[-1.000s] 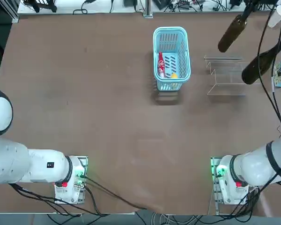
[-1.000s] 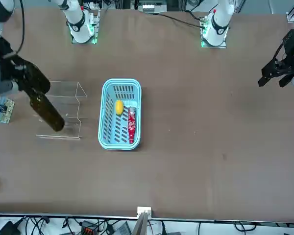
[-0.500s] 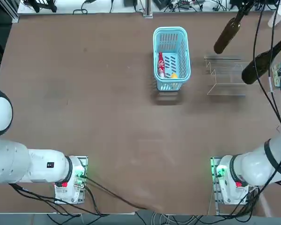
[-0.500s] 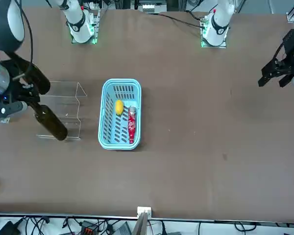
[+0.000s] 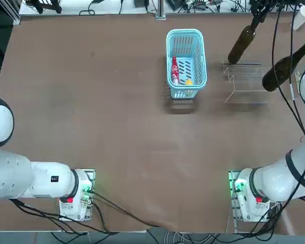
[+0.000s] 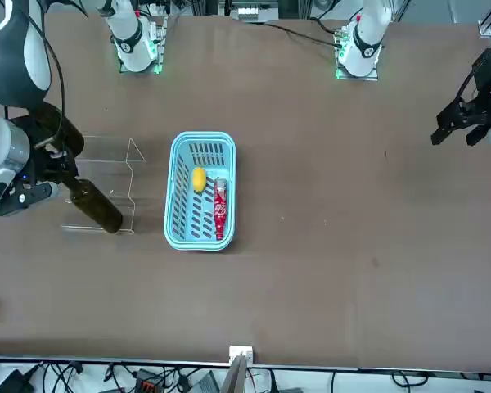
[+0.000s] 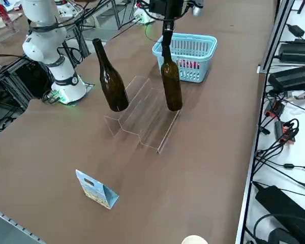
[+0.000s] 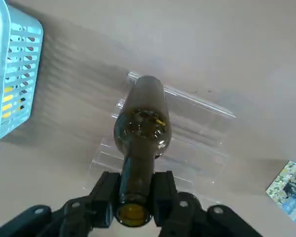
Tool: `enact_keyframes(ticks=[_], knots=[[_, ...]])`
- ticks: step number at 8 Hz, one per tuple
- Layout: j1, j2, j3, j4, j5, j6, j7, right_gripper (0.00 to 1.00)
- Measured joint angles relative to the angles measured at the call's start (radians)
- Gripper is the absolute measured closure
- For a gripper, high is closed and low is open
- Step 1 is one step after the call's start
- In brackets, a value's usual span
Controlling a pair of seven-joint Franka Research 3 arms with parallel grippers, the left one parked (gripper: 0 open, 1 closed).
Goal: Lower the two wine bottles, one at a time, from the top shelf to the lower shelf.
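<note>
Right gripper: we had the right gripper (image 8: 138, 197) clamped around the neck of the held bottle (image 8: 147, 126).
Held bottle: tilted, base towards the lower shelf (image 7: 151, 133); contact undetermined.
Second bottle: the other bottle (image 7: 112, 86) leaned at the top shelf (image 7: 115, 118).
Slip risk: we judged that a neck-only grip could let the body swing if its base caught the acrylic edge.
Shelf risk: setting down off-centre could roll the bottle or shove the light stand into its neighbour.
Basket side: blue basket (image 5: 186, 93) near, apart; little spare room.
Carton side: carton (image 7: 97, 190) well apart.
Open room: bare table (image 5: 142, 142) towards the arms' bases.
</note>
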Motion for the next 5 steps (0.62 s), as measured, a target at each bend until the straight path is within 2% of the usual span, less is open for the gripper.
enact_keyframes(ticks=[5], knots=[[-0.003, 0.022, -0.001, -0.009, 0.0, 0.002, -0.003, 0.61]])
